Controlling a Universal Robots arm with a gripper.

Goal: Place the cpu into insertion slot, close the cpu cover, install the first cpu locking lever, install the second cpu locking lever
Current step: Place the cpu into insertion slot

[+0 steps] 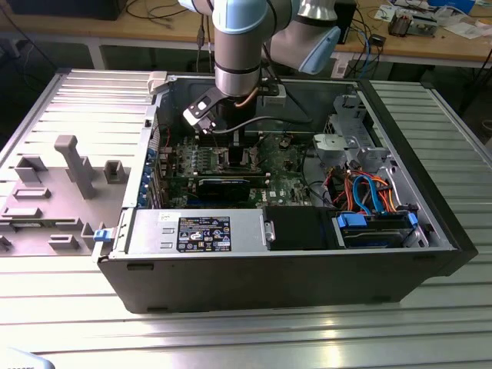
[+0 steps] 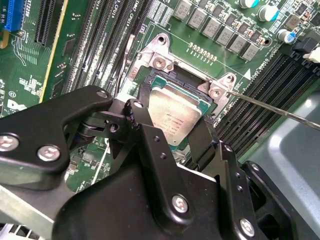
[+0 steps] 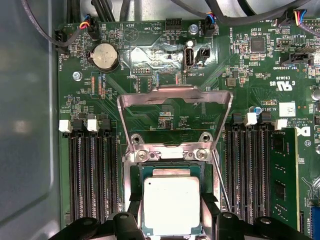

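Observation:
The cpu (image 3: 171,205), a small square chip with a silver-grey top, sits between my gripper's (image 3: 171,197) two black fingers (image 3: 133,200), which press against its opposite edges. It is low over the insertion slot (image 3: 170,153), inside its silvery rim; I cannot tell whether it is fully seated. The cpu cover (image 3: 175,93) stands swung back, open, behind the slot. In the second wrist view the cpu (image 2: 172,117) shows between the fingers, and a thin wire locking lever (image 2: 272,106) juts out free to one side. In the exterior view the gripper (image 1: 234,146) reaches down into the computer case.
Black memory slots (image 3: 92,175) flank the socket on both sides. A round coin battery (image 3: 106,56) and cables lie behind the cover. The open case (image 1: 292,254) holds a drive bay, a power supply and blue-orange cables at the exterior view's right. A grey fixture plate (image 1: 61,177) lies to its left.

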